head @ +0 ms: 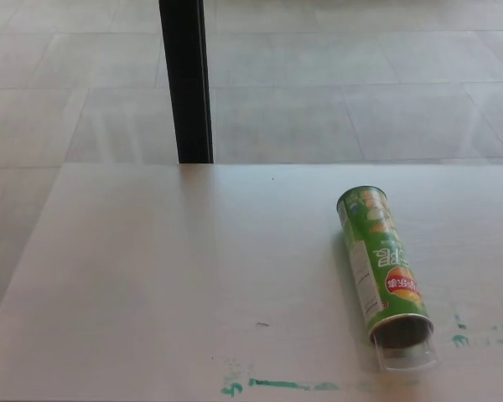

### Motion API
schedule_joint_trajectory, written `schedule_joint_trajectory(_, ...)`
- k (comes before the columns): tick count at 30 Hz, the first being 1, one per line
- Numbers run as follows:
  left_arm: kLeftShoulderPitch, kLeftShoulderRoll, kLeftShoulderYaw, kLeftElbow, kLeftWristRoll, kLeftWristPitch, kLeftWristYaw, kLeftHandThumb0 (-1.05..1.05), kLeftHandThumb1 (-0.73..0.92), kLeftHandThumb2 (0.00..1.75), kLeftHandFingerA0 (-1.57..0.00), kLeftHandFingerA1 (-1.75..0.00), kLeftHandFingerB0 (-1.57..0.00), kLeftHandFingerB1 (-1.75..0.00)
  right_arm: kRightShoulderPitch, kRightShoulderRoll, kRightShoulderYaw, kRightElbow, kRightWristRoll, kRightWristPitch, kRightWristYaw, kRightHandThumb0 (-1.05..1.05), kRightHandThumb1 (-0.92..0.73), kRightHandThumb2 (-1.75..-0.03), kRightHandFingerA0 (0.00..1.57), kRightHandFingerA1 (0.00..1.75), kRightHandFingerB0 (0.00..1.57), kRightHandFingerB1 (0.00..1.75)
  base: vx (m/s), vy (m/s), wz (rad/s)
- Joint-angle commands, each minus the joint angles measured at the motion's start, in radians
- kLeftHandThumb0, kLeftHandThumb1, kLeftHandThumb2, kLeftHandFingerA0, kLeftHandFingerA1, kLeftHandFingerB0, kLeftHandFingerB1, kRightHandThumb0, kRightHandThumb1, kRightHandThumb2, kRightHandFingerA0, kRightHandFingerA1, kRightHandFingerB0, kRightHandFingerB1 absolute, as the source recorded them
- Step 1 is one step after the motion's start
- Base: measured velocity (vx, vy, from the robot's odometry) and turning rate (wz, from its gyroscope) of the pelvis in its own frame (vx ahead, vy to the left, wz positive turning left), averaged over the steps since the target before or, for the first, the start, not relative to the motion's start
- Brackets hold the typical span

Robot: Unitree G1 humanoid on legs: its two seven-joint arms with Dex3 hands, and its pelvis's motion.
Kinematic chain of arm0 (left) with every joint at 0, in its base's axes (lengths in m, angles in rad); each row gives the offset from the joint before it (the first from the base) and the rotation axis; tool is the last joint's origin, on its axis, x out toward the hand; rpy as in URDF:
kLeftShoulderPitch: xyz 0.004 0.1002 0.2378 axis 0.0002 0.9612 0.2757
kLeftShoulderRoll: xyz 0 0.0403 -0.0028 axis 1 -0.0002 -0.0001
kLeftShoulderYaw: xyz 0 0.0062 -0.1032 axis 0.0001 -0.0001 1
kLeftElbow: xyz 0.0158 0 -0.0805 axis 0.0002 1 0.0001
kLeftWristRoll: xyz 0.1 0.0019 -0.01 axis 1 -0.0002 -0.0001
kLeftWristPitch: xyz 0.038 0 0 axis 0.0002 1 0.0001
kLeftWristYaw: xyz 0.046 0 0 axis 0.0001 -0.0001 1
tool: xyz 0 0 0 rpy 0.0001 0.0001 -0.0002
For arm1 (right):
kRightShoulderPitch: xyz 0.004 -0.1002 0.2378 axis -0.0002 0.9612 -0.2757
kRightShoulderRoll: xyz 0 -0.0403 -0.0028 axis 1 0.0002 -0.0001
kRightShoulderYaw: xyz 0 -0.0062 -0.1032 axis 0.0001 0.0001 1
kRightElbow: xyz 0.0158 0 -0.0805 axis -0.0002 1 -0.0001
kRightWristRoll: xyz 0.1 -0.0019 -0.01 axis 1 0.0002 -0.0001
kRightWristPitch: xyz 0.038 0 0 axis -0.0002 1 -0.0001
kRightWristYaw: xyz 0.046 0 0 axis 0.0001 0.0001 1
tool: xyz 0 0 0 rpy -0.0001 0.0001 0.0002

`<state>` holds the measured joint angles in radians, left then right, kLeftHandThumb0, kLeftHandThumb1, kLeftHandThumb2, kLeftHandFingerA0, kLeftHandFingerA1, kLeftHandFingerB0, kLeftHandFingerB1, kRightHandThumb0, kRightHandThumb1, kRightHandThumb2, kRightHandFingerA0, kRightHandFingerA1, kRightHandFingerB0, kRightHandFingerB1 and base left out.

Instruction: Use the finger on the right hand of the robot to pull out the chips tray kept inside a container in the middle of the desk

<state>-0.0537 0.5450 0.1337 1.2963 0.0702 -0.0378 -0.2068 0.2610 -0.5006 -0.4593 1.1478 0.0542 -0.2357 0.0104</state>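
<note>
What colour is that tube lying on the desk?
The chips can is mostly green, with a red and yellow logo, seen in the head view.

Can [378, 264] – glossy printed wrap, green. Tray [409, 358] at its mouth, lower right – clear plastic. Desk [168, 276] – smooth, matt white, smeared green marks [285, 385] at bottom edge.

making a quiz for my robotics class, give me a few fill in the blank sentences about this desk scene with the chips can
1. The chips can is mostly ____ in colour.
2. The can is ____ on the white desk, not standing upright.
3. A clear tray sticks out of the can's open end, which points ____ the camera.
4. The number of robot hands in view is ____.

Missing words: green; lying on its side; toward; zero
</note>
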Motion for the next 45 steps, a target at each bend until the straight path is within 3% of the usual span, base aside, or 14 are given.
schedule_joint_trajectory(1, -0.005, 0.021, 0.001, 0.012, 0.000, -0.006, -0.028, -0.48, 0.71, 0.61, -0.48, -0.61, -0.50, -0.50, -0.012, -0.017, -0.023, 0.023, 0.045, -0.064, 0.010, -0.23, -0.66, -0.59, 0.73, 0.58, 0.62, 0.52, 0.00, 0.000, 0.00)
schedule_joint_trajectory(6, -0.009, 0.018, 0.014, 0.013, -0.009, -0.001, -0.031, -0.48, 0.70, 0.61, -0.47, -0.62, -0.49, -0.51, -0.007, -0.032, -0.067, 0.012, 0.098, -0.059, 0.077, -0.23, -0.68, -0.59, 0.66, 0.53, 0.52, 0.47, 0.00, 0.000, 0.00)
schedule_joint_trajectory(7, -0.009, 0.020, 0.006, 0.012, -0.001, -0.004, -0.031, -0.49, 0.71, 0.60, -0.45, -0.62, -0.48, -0.51, -0.013, -0.040, -0.086, 0.006, 0.118, -0.054, 0.092, -0.22, -0.68, -0.60, 0.57, 0.50, 0.45, 0.45, 0.00, 0.000, 0.00)
schedule_joint_trajectory(9, -0.014, 0.015, 0.006, 0.022, 0.002, 0.001, -0.017, -0.47, 0.70, 0.60, -0.48, -0.59, -0.50, -0.50, -0.038, -0.028, -0.200, -0.061, 0.228, -0.057, 0.083, -0.21, -0.67, -0.61, 0.68, 0.63, 0.40, 0.45, 0.00, 0.000, 0.00)
schedule_joint_trajectory(13, -0.010, 0.020, 0.002, 0.022, 0.005, -0.009, -0.028, -0.49, 0.69, 0.61, -0.48, -0.61, -0.50, -0.49, -0.054, -0.043, -0.271, -0.173, 0.264, -0.063, 0.085, -0.20, -0.67, -0.63, 0.70, 0.63, 0.33, 0.41, 0.00, 0.000, 0.00)
schedule_joint_trajectory(19, -0.006, 0.022, 0.007, 0.015, -0.003, -0.008, -0.037, -0.49, 0.71, 0.61, -0.46, -0.62, -0.47, -0.50, 0.002, -0.064, -0.312, -0.656, 0.214, -0.052, 0.041, -0.22, -0.64, -0.59, 0.73, 0.63, 0.32, 0.35, 0.00, 0.000, 0.00)
schedule_joint_trajectory(20, -0.005, 0.021, 0.006, 0.015, -0.003, -0.008, -0.036, -0.49, 0.71, 0.61, -0.46, -0.62, -0.47, -0.50, 0.005, -0.062, -0.315, -0.660, 0.212, -0.047, 0.042, -0.22, -0.64, -0.59, 0.73, 0.63, 0.32, 0.35, 0.00, 0.000, 0.00)
schedule_joint_trajectory(21, -0.007, 0.020, 0.004, 0.017, 0.000, -0.004, -0.027, -0.49, 0.70, 0.61, -0.52, -0.63, -0.50, -0.51, 0.000, -0.072, -0.316, -0.711, 0.201, -0.065, 0.044, -0.21, -0.64, -0.58, 0.84, 0.71, 0.30, 0.36, 0.00, 0.000, 0.00)
schedule_joint_trajectory(27, -0.006, 0.020, -0.007, 0.020, 0.013, -0.012, -0.017, -0.49, 0.71, 0.61, -0.53, -0.64, -0.52, -0.52, -0.019, -0.090, -0.317, -1.011, 0.164, -0.058, 0.053, -0.22, -0.62, -0.58, 0.86, 0.77, 0.30, 0.35, 0.00, 0.000, 0.00)
schedule_joint_trajectory(29, 0.001, 0.016, -0.009, 0.019, 0.015, -0.014, -0.005, -0.49, 0.69, 0.60, -0.53, -0.68, -0.55, -0.56, -0.015, -0.098, -0.289, -1.184, 0.119, 0.023, 0.043, -0.18, -0.61, -0.58, 0.95, 0.95, 0.36, 0.36, 0.00, 0.000, 0.00)
schedule_joint_trajectory(32, 0.000, 0.015, 0.001, 0.023, 0.003, -0.011, -0.023, -0.49, 0.70, 0.61, -0.49, -0.62, -0.51, -0.51, 0.002, -0.093, -0.221, -1.391, 0.100, 0.112, 0.076, -0.16, -0.59, -0.57, 0.94, 1.00, 0.39, 0.39, 0.00, 0.000, 0.00)
schedule_joint_trajectory(35, 0.001, 0.015, 0.001, 0.024, 0.003, -0.015, -0.023, -0.49, 0.69, 0.59, -0.49, -0.63, -0.52, -0.52, 0.006, -0.098, -0.199, -1.430, 0.059, 0.141, 0.082, -0.17, -0.59, -0.57, 0.95, 0.98, 0.38, 0.38, 0.00, 0.000, 0.00)
schedule_joint_trajectory(38, 0.002, 0.016, -0.009, 0.022, 0.014, -0.019, -0.010, -0.50, 0.68, 0.61, -0.53, -0.65, -0.52, -0.53, -0.019, -0.080, -0.095, -1.502, -0.048, 0.121, 0.092, 0.00, -0.55, -0.56, 0.99, 0.95, 0.40, 0.42, 0.00, 0.000, 0.00)
schedule_joint_trajectory(45, 0.004, 0.008, 0.010, 0.026, -0.007, -0.005, -0.013, -0.48, 0.68, 0.59, -0.48, -0.60, -0.53, -0.52, -0.016, -0.082, 0.042, -1.608, -0.149, 0.153, 0.140, -0.12, -0.51, -0.56, 1.01, 0.97, 0.39, 0.41, 0.00, 0.000, 0.00)
